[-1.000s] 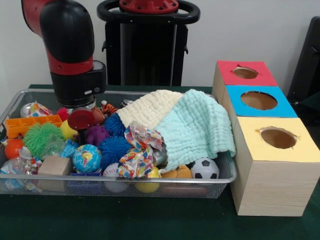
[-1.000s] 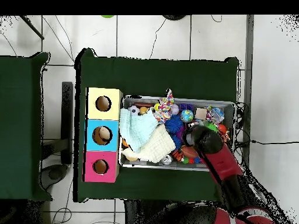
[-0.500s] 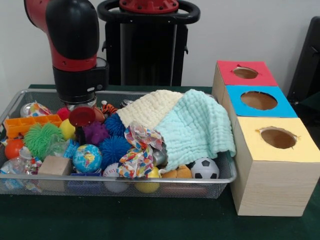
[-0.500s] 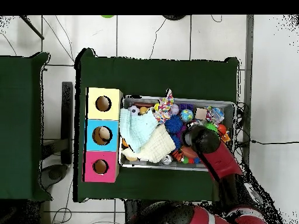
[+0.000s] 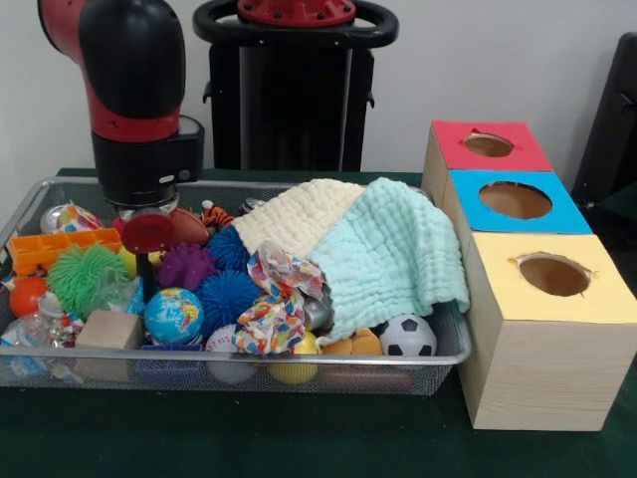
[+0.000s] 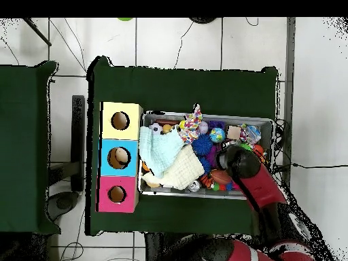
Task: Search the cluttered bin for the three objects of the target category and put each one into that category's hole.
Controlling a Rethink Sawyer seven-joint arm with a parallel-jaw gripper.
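The wire-mesh bin [image 5: 299, 360] is full of toys; it also shows in the overhead view [image 6: 204, 115]. A clear wrinkly plastic piece [image 5: 38, 321] lies at its front left corner. Another [image 5: 121, 293] sits between the green spiky ball and the globe ball. In the overhead view clear bluish plastic [image 6: 253, 132] shows near the bin's front left corner. My gripper [image 5: 149, 279] hangs from the red and black arm [image 6: 239, 163] and reaches down into the bin's left part, just behind the globe ball [image 5: 173, 315]. The red-topped box's hole [image 5: 489, 145] is at the far right and also shows from overhead [image 6: 117, 194].
Blue-topped [image 5: 516, 200] and yellow-topped [image 5: 553, 275] boxes stand in front of the red one. Cream [image 5: 295, 214] and mint [image 5: 393, 254] cloths cover the bin's right half. A dotted paper wad [image 5: 274, 304], spiky balls, a soccer ball [image 5: 408, 337] and a wooden block [image 5: 107, 331] crowd the bin.
The arm has shifted left in the front view, toward the bin's left end, and the gripper now sits a little higher among the toys.
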